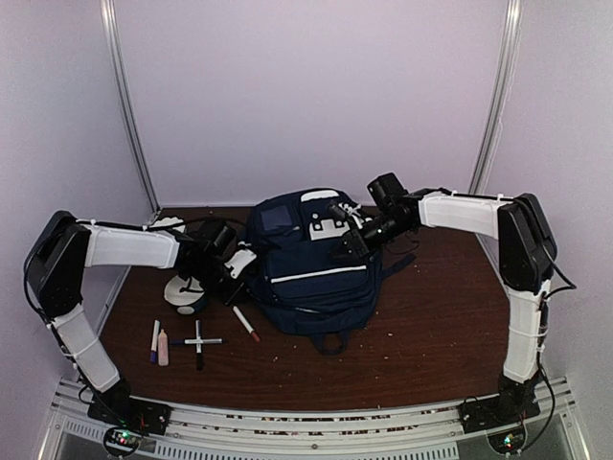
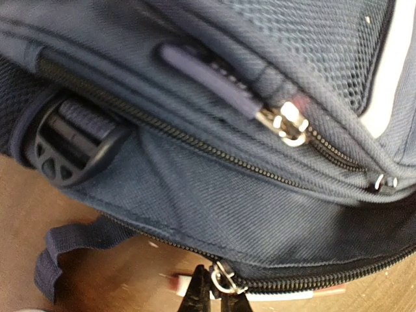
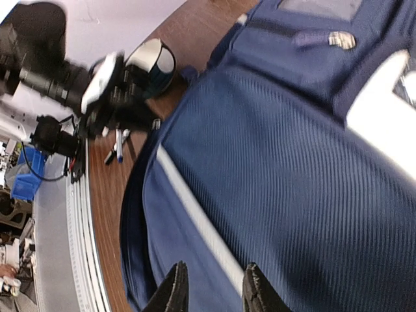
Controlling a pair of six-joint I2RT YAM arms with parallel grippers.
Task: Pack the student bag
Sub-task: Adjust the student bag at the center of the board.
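Note:
The student bag [image 1: 311, 264], navy with a white stripe and white patches, lies flat in the middle of the table. My left gripper [image 1: 238, 273] is at the bag's left edge. In the left wrist view its tips [image 2: 214, 298] are shut on the metal zipper pull [image 2: 224, 281] of the lower zipper, whose track to the right is closed. My right gripper [image 1: 347, 244] hovers over the bag's upper front. In the right wrist view it [image 3: 213, 289] is open and empty, just above the navy fabric [image 3: 279, 175] beside the white stripe [image 3: 195, 214].
Left of the bag are a round black-and-white object [image 1: 187, 295], a red-capped marker [image 1: 246, 324], two crossed black markers [image 1: 198, 342], a blue pen [image 1: 154, 338] and a pale stick [image 1: 163, 347]. A strap buckle [image 2: 65, 146] and strap loop [image 2: 65, 253] stick out of the bag's side.

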